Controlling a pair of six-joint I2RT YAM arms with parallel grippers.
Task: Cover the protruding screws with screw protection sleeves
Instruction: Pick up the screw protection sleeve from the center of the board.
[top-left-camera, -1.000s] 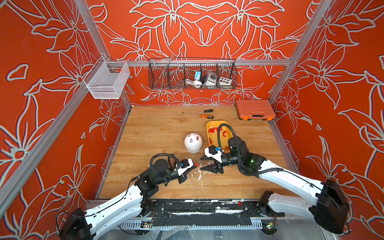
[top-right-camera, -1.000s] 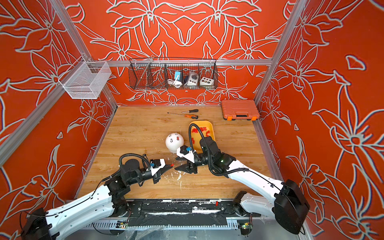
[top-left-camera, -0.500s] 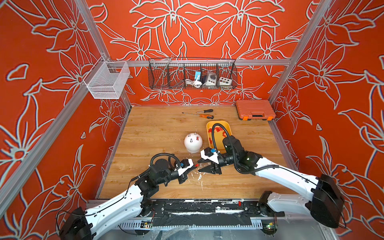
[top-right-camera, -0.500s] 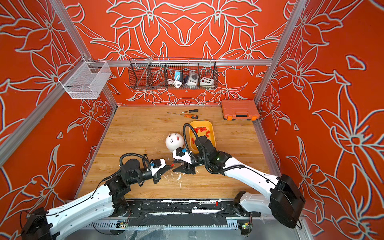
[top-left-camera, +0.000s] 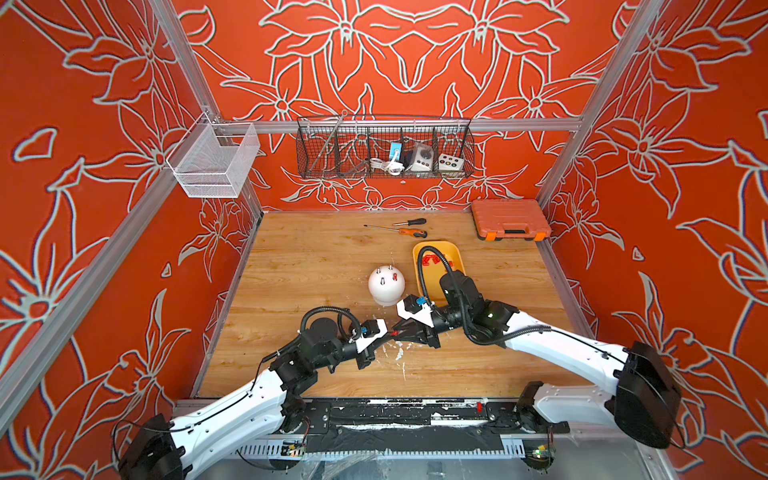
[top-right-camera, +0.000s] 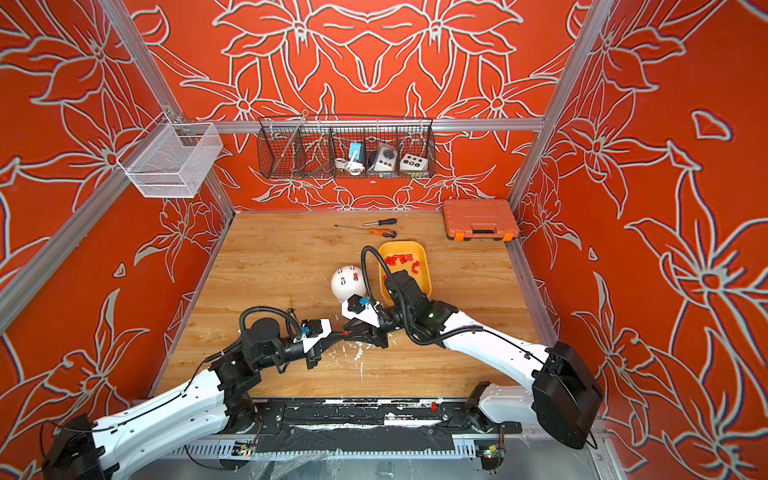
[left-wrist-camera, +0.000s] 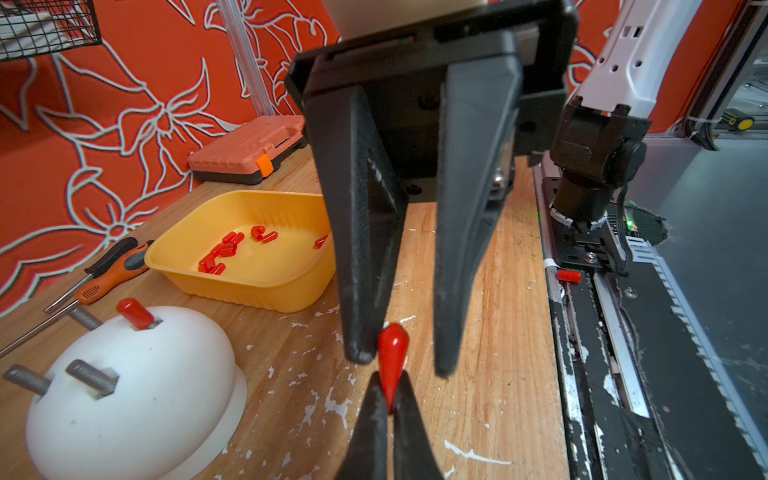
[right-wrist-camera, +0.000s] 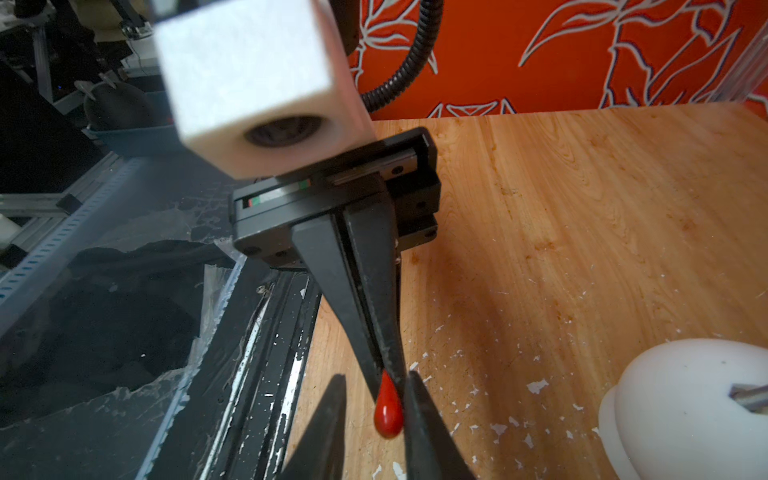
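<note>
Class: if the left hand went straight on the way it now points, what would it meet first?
The right hand. The small red tubular plastic sleeve pinched in the left hand lies between the right hand's spread fingers, so a finger or the body behind probably comes first; depth is unclear.

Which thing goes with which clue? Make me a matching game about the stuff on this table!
Things:
1. yellow tray
2. white dome
3. left gripper
4. orange case

Clues:
a. pinching one red cap
b. closed, at the far right corner of the table
c. loose red caps inside
d. one screw capped, three bare

Pairs: 1-c, 2-d, 3-a, 4-b.
</note>
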